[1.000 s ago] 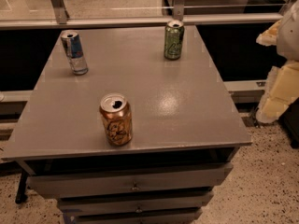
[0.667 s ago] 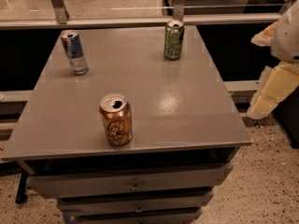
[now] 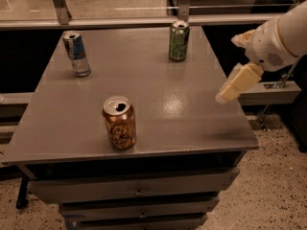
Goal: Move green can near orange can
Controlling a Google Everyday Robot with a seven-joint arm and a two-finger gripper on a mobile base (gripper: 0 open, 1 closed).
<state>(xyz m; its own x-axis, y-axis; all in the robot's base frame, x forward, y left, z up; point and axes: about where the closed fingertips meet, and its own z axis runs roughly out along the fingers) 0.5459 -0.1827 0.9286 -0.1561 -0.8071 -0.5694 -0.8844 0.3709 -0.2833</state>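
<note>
The green can stands upright at the far right of the grey table, olive with pale markings and a silver top. The orange can stands upright near the front edge, left of centre, coppery with dark scribbles. My gripper hangs in the air over the table's right edge, to the right of and nearer than the green can. Its cream fingers are spread apart and hold nothing. It touches neither can.
A slim blue-and-silver can stands at the far left of the table. Drawers sit under the table top. A rail and a glass partition run behind the table. Speckled floor lies to the right.
My arm has moved left from beyond the table's right side, and the gripper is now over the table's right edge. The three cans have not moved.
</note>
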